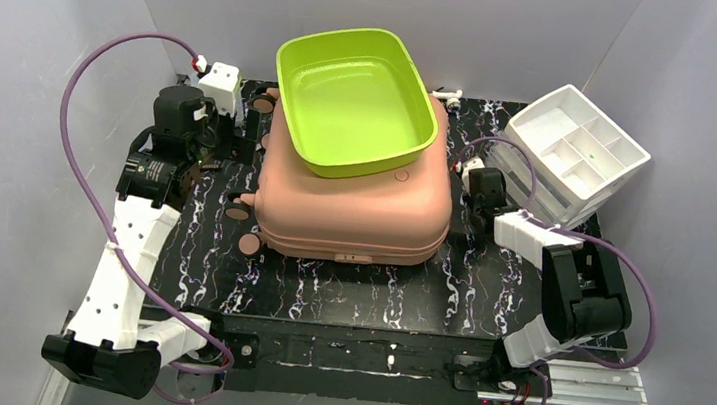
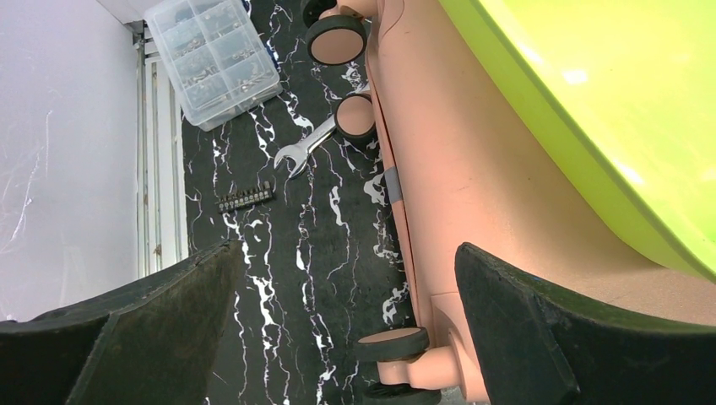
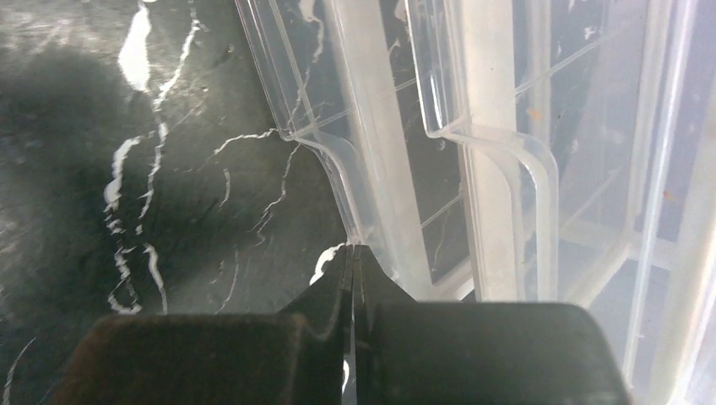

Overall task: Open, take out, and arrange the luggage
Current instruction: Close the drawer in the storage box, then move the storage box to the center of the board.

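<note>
The left gripper (image 2: 344, 257) is held wide open, with nothing between its black padded fingers (image 2: 523, 329). It is pointed along the wheeled side of the large salmon-pink hard-shell suitcase (image 1: 353, 212), just beside the shell; whether a finger touches it cannot be told. The right gripper (image 3: 355, 274) is pressed fully closed on nothing, its tips lowered near the table at the foot of the white plastic drawer organizer (image 1: 573, 150). The left arm (image 1: 126, 269) is raised from its base and bent inward at the wrist, while the right arm (image 1: 577, 286) is folded at the elbow and turned inward. The suitcase is laid flat and closed in the middle of the black marble-patterned table (image 1: 325, 295), and a lime-green plastic tray (image 1: 355, 97) is rested on its far half. A clear compartment box (image 2: 211, 59), a steel wrench (image 2: 302, 150) and a strip of bits (image 2: 245, 200) are laid on the table by the wheels. The table is enclosed by plain pale grey walls (image 1: 41, 28).
</note>
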Available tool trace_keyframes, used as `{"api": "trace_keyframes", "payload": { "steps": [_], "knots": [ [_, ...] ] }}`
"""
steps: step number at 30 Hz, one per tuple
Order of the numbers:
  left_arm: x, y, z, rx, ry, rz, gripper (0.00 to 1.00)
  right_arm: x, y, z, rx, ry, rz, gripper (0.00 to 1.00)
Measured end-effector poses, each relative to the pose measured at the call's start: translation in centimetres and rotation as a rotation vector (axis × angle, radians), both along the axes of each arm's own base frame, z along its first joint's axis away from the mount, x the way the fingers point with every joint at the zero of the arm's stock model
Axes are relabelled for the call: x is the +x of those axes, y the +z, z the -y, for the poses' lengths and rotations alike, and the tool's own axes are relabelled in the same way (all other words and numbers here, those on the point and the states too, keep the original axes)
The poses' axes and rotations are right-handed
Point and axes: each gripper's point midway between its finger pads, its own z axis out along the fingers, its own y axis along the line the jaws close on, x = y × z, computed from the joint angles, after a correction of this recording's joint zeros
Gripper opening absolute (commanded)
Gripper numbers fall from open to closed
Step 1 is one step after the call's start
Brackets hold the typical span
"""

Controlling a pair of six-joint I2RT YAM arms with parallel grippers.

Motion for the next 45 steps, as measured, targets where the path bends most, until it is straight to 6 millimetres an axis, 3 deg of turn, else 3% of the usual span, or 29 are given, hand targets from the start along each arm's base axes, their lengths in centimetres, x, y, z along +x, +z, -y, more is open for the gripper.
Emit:
{"api": "trace_keyframes", "payload": {
  "steps": [11, 14, 18, 19, 21, 24, 27, 30, 34, 41, 45],
  "knots": [
    [0.1, -0.2, 0.1, -0.011, -0.003, -0.009, 0.98, 1.3, 0.8, 1.5, -0.087, -0.068, 0.074, 0.08],
    [0.2, -0.3, 0.1, -0.013, -0.003, -0.01, 0.98, 1.4, 0.9, 1.2, -0.078, -0.05, 0.057, 0.26],
    [0.2, -0.3, 0.0, -0.013, 0.0, -0.01, 0.98, 1.3, 2.8, -1.5, 0.052, 0.065, 0.006, 0.55],
    [0.2, -0.3, 0.0, -0.013, 0.0, -0.011, 0.98, 1.3, 4.2, -2.5, 0.099, 0.099, 0.009, 0.61],
    [0.2, -0.3, 0.0, -0.014, 0.001, -0.011, 0.98, 1.7, 8.8, -4.6, 0.203, 0.179, 0.059, 0.66],
    [0.2, -0.3, -0.1, -0.016, 0.003, -0.012, 0.98, 2.1, 18.5, -7.0, 0.316, 0.29, 0.211, 0.72],
    [0.2, -0.3, -0.2, -0.019, 0.005, -0.012, 0.98, 1.2, 26.5, -7.3, 0.349, 0.341, 0.372, 0.77],
    [0.2, -0.3, -0.1, -0.023, 0.0, -0.012, 0.98, 0.0, 30.3, -6.3, 0.326, 0.342, 0.467, 0.78],
    [0.1, -0.3, 0.0, -0.028, -0.005, -0.011, 0.98, 0.1, 30.1, -4.4, 0.24, 0.273, 0.474, 0.78],
    [-0.3, 0.1, 0.1, -0.038, -0.016, 0.002, 0.98, 2.2, 23.1, -1.4, 0.105, 0.14, 0.306, 0.76],
    [-0.6, 0.1, 0.3, -0.044, -0.028, 0.006, 0.98, 3.0, 21.1, 1.7, 0.081, 0.053, 0.252, 0.71]
  ]
}}
